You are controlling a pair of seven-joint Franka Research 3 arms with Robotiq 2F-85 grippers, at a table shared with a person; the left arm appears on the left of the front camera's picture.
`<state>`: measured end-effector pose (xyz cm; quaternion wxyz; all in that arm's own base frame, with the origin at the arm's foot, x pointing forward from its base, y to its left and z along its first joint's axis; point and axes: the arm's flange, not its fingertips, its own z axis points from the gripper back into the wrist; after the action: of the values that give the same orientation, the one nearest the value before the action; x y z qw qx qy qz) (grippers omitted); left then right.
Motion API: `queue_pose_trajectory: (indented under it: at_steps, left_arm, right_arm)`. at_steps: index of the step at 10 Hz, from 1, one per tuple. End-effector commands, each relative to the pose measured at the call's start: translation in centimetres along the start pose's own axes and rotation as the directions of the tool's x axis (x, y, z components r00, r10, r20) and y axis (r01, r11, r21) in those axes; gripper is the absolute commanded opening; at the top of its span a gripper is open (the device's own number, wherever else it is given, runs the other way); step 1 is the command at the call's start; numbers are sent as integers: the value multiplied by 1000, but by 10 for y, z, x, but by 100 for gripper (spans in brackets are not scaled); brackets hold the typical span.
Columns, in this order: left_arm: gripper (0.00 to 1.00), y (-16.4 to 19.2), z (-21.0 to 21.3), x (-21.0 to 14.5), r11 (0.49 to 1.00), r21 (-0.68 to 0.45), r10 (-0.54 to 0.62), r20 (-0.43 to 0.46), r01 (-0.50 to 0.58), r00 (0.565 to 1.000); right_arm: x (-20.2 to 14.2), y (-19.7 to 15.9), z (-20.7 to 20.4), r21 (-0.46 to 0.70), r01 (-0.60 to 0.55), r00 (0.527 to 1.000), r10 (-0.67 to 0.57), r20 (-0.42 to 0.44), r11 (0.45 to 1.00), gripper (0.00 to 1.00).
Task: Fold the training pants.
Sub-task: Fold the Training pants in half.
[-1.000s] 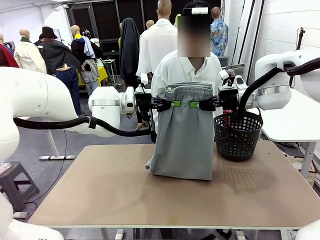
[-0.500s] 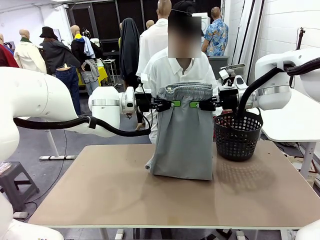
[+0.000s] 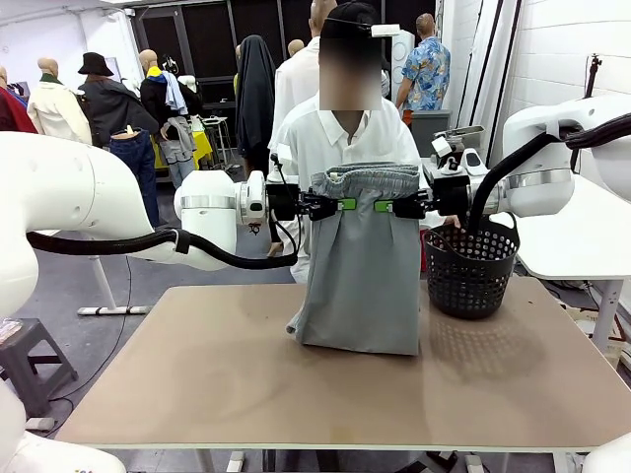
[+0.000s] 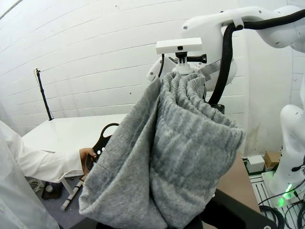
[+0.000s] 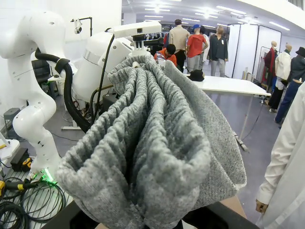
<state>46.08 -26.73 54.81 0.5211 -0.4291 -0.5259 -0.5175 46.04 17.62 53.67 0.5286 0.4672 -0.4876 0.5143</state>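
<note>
Training pants (image 3: pixel 363 266), one pair in light grey, hang upright over the middle of the brown table (image 3: pixel 217 384), stretched by the waistband between two grippers. Their lower edge rests on the tabletop, with a small fold of cloth sticking out at the bottom left. The left gripper (image 3: pixel 332 205) is clamped on the waistband's left end and the right gripper (image 3: pixel 392 206) on its right end, both level with each other, green pads pressed into the gathered elastic. In each wrist view the bunched grey waistband rises straight from the camera's own fingers toward the opposite arm. One black mesh basket (image 3: pixel 470 266) stands on the table just right of the pants. One person in a white shirt (image 3: pixel 340 143) stands at the far side, directly behind the pants; the person's hand (image 4: pixel 87 156) shows in the left wrist view, near the basket's rim.
</note>
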Motion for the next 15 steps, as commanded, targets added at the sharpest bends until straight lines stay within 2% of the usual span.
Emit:
queue_pose_trajectory:
  at_steps: [1,2,4,11,15]
  left_arm:
    - [0,-4,0,1,1000,-4,-16,30,16,999]
    - [0,0,0,0,1000,0,0,0,0,1000]
    - [0,1,12,2,1000,17,-7,6,6,1000]
    - [0,51,25,41,997,57,-56,2,56,998]
    - [0,65,24,52,987,149,-60,32,54,998]
  right_arm:
    - [3,1,-1,3,6,1000,-6,7,1000,0]
    - [0,0,0,0,0,1000,0,0,1000,0]
    - [6,-8,-8,11,-12,1000,12,-6,1000,0]
    - [59,-72,-28,41,-96,992,98,-76,995,0]
    - [78,-98,-35,42,-117,989,120,-89,992,0]
